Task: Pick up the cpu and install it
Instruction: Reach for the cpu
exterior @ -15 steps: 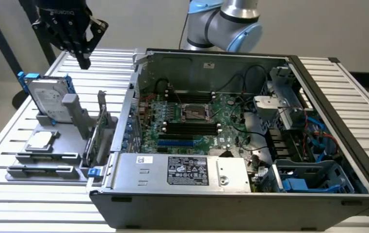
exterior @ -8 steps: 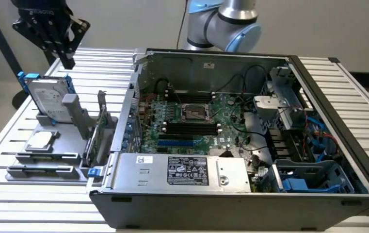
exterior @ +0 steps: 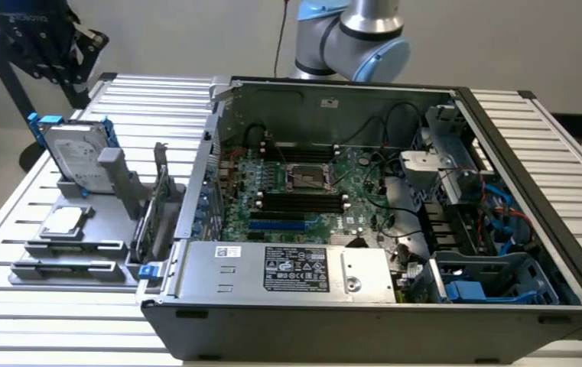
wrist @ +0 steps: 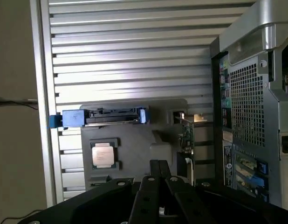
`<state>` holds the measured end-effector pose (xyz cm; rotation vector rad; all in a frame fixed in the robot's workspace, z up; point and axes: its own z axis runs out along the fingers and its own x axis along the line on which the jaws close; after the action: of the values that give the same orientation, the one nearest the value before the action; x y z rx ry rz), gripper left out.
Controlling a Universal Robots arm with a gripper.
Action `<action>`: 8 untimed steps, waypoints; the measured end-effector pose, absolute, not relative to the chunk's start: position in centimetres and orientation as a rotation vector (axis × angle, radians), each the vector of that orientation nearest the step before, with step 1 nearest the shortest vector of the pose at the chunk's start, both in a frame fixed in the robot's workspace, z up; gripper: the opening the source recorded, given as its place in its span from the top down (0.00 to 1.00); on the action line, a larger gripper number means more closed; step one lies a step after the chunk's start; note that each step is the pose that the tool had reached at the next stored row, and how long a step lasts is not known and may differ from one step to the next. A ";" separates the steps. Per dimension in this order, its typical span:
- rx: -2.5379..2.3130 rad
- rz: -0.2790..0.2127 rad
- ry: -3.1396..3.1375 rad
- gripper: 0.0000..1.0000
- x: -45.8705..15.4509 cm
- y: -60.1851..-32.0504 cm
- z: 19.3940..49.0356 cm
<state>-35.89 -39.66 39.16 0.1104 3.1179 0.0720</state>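
The cpu [exterior: 63,222] is a small silver square lying flat in a recess of the grey holder [exterior: 86,245], at the exterior view's left beside the open computer case. In the wrist view the cpu [wrist: 104,155] lies well beyond my gripper [wrist: 159,164], whose two black fingers are pressed together with nothing between them. The black gripper [exterior: 58,67] hangs high above the table's far corner at the exterior view's left, clear of the holder. On the motherboard, the dark metal-framed socket [exterior: 309,177] sits in the middle of the case.
A silver hard drive [exterior: 76,157] in a blue frame stands upright at the back of the holder. An expansion card [exterior: 158,206] stands between the holder and the case wall [exterior: 204,176]. Cables, a power supply [exterior: 291,267] and drive bays crowd the case around the motherboard.
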 end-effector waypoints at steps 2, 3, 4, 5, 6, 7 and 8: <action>0.110 0.072 3.118 0.89 -36.8 -39.7 39.1; 0.110 0.072 3.118 0.89 -37.2 -39.7 39.1; 0.110 0.072 3.118 0.89 -37.7 -39.7 39.1; 0.110 0.072 3.118 0.89 -38.2 -39.7 39.0; 0.110 0.072 3.118 0.89 -38.6 -39.8 39.0; 0.110 0.072 3.118 0.89 -39.1 -39.8 38.9; 0.110 0.072 3.118 0.89 -39.5 -39.8 38.9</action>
<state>-39.53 -39.82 38.86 0.1104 3.1180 0.0719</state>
